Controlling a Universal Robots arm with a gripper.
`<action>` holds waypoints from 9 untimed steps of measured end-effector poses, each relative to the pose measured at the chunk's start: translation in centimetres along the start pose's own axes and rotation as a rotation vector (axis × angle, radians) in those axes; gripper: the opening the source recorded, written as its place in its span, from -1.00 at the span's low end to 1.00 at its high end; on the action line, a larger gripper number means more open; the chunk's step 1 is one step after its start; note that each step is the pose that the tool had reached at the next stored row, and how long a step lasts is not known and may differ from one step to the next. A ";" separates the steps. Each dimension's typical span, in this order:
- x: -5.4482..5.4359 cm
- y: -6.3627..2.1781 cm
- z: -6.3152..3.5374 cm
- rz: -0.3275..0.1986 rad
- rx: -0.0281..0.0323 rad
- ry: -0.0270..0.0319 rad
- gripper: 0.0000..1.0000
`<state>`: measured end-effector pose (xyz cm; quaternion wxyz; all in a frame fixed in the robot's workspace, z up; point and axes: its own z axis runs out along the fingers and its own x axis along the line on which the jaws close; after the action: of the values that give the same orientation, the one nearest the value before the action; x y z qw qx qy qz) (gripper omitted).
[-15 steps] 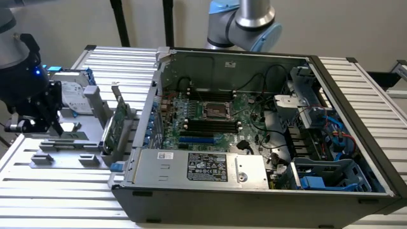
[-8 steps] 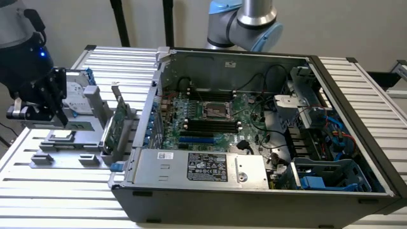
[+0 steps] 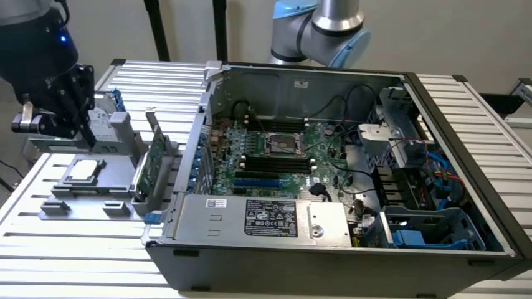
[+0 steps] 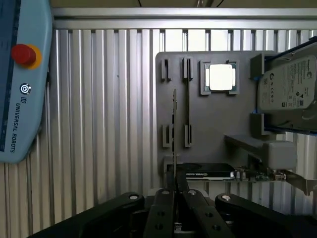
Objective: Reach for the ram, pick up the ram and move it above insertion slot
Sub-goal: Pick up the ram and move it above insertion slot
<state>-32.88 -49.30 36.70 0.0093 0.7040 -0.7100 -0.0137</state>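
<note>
Black hand (image 4: 174,201) pinches thin, edge-on ram (image 4: 174,134) over grey tray (image 4: 213,129).

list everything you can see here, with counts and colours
computer case: 1, grey-black, open, exterior view's right
motherboard: 1, green, inside the case
fixture plate: 1, grey, on the slatted table
processor chip: 1, silver, on the plate
hard drive: 1, silver, at the plate's edge
expansion card: 1, green, upright beside the case
teach pendant: 1, light blue, red button
ram: 2, dark edges, one held over the plate, one in the plate's holder
gripper: 1, black, shut on the ram
arm: 1, silver-blue, behind the case
</note>
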 end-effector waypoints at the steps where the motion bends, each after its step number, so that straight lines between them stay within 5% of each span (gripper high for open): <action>1: 0.0 -0.29 -0.46 0.000 -0.0003 0.0001 -0.75; 9: -0.3 -2.71 -3.59 -0.001 -0.0003 -0.0001 -0.75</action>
<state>-30.05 -49.04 40.20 0.0094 0.7042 -0.7098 -0.0139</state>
